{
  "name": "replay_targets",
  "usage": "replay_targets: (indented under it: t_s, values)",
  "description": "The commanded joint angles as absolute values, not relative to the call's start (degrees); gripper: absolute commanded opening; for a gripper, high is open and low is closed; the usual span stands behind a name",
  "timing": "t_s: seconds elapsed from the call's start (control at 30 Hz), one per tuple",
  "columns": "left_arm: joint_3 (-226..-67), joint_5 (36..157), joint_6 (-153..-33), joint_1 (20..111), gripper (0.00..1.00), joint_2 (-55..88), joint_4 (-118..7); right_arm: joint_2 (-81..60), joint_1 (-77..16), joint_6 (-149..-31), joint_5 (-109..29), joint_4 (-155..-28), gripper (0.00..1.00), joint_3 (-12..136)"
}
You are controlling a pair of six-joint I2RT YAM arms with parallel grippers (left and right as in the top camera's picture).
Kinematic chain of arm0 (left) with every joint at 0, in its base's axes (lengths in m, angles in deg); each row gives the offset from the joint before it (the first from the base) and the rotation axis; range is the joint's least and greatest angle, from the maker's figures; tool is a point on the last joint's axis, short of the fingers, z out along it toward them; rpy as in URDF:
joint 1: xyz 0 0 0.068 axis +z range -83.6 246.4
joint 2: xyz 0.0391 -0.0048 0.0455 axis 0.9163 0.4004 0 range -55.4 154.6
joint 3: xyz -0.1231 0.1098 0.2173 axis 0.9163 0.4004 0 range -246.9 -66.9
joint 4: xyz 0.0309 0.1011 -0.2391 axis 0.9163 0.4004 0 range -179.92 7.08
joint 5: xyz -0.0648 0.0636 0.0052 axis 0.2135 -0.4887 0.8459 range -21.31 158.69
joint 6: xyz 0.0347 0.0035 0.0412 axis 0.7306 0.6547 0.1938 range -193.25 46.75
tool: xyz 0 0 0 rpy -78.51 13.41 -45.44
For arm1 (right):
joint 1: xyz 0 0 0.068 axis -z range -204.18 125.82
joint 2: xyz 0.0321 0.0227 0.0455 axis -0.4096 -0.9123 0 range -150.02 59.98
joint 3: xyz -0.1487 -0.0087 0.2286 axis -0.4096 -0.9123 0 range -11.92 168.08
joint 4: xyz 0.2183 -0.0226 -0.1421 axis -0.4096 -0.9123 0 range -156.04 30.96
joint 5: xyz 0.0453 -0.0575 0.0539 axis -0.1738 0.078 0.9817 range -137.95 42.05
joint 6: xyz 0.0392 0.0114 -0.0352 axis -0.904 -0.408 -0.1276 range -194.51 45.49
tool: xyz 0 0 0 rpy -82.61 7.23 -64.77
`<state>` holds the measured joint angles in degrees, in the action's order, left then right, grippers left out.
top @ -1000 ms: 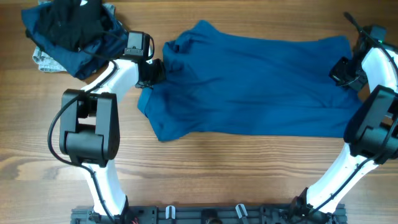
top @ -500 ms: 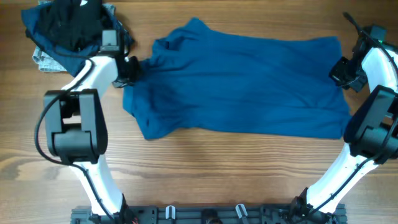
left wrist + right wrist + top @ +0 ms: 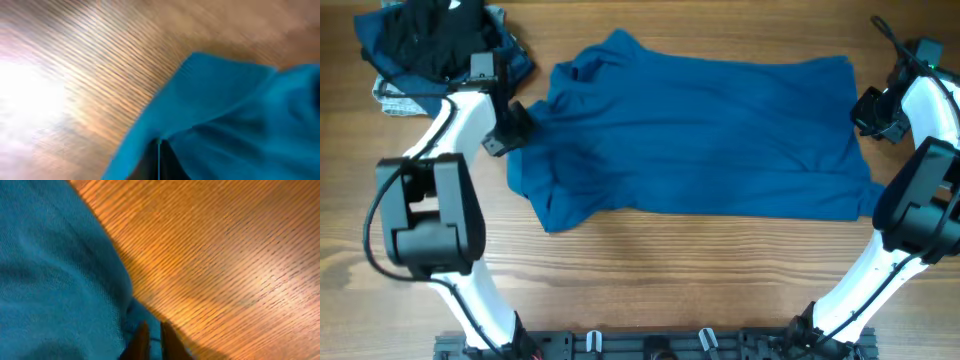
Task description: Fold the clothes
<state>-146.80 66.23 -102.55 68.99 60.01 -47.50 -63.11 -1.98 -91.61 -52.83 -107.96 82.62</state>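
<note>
The large plain mid-blue fabric shirt (image 3: 700, 130) lies spread across the middle of the brown wooden table (image 3: 670, 270), its long axis running left to right. This layout exposes the whole garment for the first fold.

The left hand (image 3: 512, 128) is clamped on the shirt's left edge, where the cloth bunches around it. This grip serves to tension or position the cloth.

The right hand (image 3: 870, 108) sits at the shirt's right edge with its fingers (image 3: 141, 341) together. Whether cloth is pinched between them cannot be told.

The heap of navy, black and pale patterned fabric garments (image 3: 430, 45) sits at the far left corner, just beside the left arm and apart from the shirt. It appears to be set aside for later.

No fold is yet made.
</note>
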Motion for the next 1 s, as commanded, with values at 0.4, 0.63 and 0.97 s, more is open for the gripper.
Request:
replay_targets:
  t_s: [0.4, 0.63, 0.97]
  values:
    - [-146.4, 72.3, -98.9, 63.9, 0.12, 53.3, -45.7, -61.8, -2.0, -80.5, -39.0, -110.2, 0.04, 74.8]
    - [-146.4, 72.3, -98.9, 59.8, 0.13, 53.3, -48.9, -61.8, -1.9, -80.5, -40.2, -104.0, 0.05, 73.9]
    - [-146.4, 75.3, -98.9, 59.4, 0.15, 54.5, -54.6, -61.8, -0.8, -82.0, -48.0, -99.3, 0.06, 74.0]
